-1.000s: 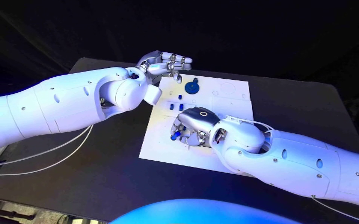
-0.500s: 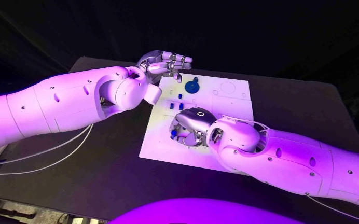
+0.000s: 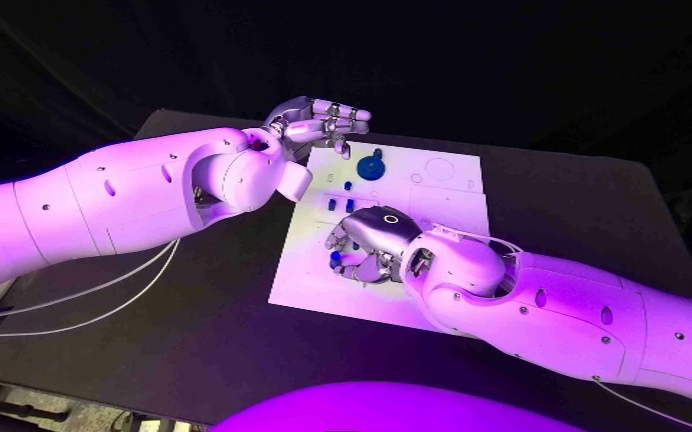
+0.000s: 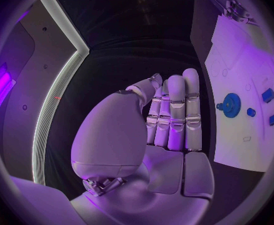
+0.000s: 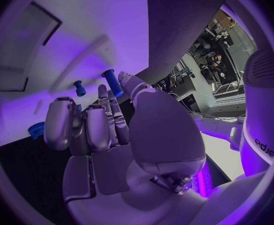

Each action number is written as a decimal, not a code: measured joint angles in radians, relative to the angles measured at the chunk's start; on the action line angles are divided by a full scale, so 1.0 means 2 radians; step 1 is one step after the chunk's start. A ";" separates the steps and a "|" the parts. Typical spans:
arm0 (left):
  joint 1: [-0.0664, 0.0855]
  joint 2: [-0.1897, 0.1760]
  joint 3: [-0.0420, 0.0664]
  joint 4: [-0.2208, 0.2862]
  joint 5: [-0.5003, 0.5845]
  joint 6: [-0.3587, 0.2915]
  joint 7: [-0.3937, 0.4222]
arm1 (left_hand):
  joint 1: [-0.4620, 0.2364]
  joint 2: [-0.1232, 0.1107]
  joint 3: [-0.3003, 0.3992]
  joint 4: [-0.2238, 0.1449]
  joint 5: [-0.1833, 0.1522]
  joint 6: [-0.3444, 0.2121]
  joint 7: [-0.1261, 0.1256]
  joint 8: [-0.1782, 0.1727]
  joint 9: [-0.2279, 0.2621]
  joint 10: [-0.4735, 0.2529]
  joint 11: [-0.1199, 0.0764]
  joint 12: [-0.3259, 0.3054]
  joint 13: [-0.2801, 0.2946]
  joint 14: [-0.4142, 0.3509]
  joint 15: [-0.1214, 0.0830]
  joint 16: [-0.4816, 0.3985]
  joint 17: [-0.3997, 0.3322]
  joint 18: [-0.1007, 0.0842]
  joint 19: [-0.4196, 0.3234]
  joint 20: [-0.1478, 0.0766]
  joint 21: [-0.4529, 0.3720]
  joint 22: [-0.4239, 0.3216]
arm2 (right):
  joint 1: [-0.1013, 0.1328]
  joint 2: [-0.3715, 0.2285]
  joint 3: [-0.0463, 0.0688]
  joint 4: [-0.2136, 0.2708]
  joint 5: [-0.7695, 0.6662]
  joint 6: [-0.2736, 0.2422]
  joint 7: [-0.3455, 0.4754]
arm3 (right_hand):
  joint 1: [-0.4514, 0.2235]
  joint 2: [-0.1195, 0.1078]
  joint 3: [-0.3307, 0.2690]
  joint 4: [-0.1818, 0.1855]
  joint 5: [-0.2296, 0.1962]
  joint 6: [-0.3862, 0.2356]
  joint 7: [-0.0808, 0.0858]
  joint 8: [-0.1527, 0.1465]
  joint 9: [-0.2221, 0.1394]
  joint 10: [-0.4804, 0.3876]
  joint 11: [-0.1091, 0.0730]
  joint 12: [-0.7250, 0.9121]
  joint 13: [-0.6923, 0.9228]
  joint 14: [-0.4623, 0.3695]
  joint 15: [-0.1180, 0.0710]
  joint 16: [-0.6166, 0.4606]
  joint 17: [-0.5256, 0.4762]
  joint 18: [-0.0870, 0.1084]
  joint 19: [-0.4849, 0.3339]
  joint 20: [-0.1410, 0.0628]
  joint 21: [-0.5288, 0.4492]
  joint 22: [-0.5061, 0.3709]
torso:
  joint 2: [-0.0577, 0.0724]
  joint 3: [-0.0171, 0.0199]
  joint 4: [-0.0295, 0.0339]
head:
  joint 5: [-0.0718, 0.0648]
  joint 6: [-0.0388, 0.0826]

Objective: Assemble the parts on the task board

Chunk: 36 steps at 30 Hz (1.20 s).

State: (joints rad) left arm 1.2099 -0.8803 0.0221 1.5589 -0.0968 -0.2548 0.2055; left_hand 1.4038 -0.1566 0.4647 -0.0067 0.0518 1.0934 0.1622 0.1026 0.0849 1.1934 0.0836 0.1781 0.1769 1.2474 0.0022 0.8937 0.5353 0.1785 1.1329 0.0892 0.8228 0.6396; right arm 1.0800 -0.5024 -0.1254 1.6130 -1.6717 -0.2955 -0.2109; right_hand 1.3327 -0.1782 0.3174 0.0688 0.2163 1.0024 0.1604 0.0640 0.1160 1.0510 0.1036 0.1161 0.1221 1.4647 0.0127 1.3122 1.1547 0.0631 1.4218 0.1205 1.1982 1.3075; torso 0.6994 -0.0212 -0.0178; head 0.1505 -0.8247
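Over the near-left part of the task board [image 3: 444, 195], the right hand [image 3: 369, 243] is loosening its hold on a small blue peg [image 5: 113, 82] between thumb and a fingertip, the other fingers curling in beside it. Against a second ago it is sitting slightly further in from the board's near edge, the peg [image 3: 335, 257] riding with it well above the white surface. This is probably a small correction while it is shifting its grip on the peg, not yet an insertion. Toward the board's middle, two blue pieces [image 3: 339, 205] are standing side by side, and a blue gear [image 3: 372, 165] is lying near the far edge. At the board's far-left corner the left hand [image 3: 317, 122] is hovering unchanged, partly open and holding nothing.
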 measured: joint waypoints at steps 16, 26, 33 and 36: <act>0.000 -0.004 -0.002 -0.001 0.000 0.000 -0.001 | 0.000 0.000 0.000 0.000 0.000 0.000 0.000 0.000 0.000 0.000 0.000 0.000 0.000 0.000 0.000 0.000 0.000 0.000 0.000 0.000 0.000 0.000 | 0.035 -0.154 0.011 0.098 0.054 -0.064 0.000 | -0.016 0.027 -0.111 0.029 -0.005 0.022 -0.010 0.028 0.008 0.081 -0.019 0.104 0.033 0.001 -0.011 0.001 -0.001 0.003 0.014 -0.010 0.016 0.000 | -0.002 0.0001 -0.0035 | -0.019 0.006; -0.001 -0.010 -0.004 0.000 0.000 0.000 -0.001 | 0.000 0.000 -0.001 -0.001 0.000 0.000 0.000 0.003 -0.001 -0.002 0.002 0.003 0.001 0.000 0.000 0.000 -0.001 0.000 0.000 0.000 0.000 -0.001 | 0.040 -0.283 0.007 0.153 0.118 -0.062 -0.035 | -0.040 0.036 -0.191 0.086 0.034 0.045 -0.033 0.062 0.045 0.150 -0.049 0.518 0.462 0.001 -0.032 0.068 0.077 -0.009 0.022 -0.034 0.120 0.000 | -0.004 -0.0001 -0.0151 | -0.038 0.012; -0.001 -0.010 -0.004 0.001 0.000 0.000 -0.001 | 0.000 0.000 -0.001 -0.001 0.000 0.000 0.000 0.003 0.000 -0.002 0.002 0.003 0.001 0.000 0.000 0.000 -0.001 0.000 0.000 0.000 0.000 -0.001 | 0.014 -0.293 0.004 0.163 0.107 -0.061 -0.081 | -0.040 0.047 -0.222 0.110 0.046 0.041 -0.037 0.078 0.069 0.170 -0.046 0.603 0.566 0.001 -0.032 0.084 0.077 -0.017 0.022 -0.034 0.143 0.000 | -0.004 0.0015 -0.0219 | -0.041 0.012; -0.001 -0.010 -0.004 0.001 0.001 0.001 -0.001 | 0.000 0.000 -0.001 -0.001 0.000 0.000 0.000 0.003 0.000 -0.002 0.002 0.003 0.001 0.000 0.000 0.000 -0.001 0.000 0.000 0.000 0.000 -0.001 | 0.005 -0.286 0.004 0.161 0.101 -0.062 -0.097 | -0.041 0.048 -0.227 0.110 0.057 0.039 -0.035 0.078 0.074 0.175 -0.046 0.614 0.581 0.001 -0.032 0.088 0.077 -0.017 0.022 -0.034 0.149 0.000 | -0.004 0.0019 -0.0232 | -0.043 0.011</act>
State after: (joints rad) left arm 1.2072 -0.9008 0.0133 1.5605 -0.0956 -0.2534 0.2041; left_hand 1.4038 -0.1566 0.4618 -0.0096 0.0519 1.0933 0.1621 0.1077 0.0839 1.1898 0.0873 0.1833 0.1781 1.2474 0.0022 0.8937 0.5340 0.1785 1.1328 0.0892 0.8228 0.6377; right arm 1.0898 -1.0752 -0.1168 1.9349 -1.4705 -0.4202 -0.4056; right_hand 1.2502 -0.0817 -0.1357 0.2881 0.3312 1.0802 0.0910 0.2201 0.2631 1.4008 0.0123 1.3449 1.2847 1.4665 -0.0504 1.4891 1.3081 0.0296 1.4661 0.0530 1.4967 1.3080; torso 0.6908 -0.0174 -0.0641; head 0.0649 -0.8021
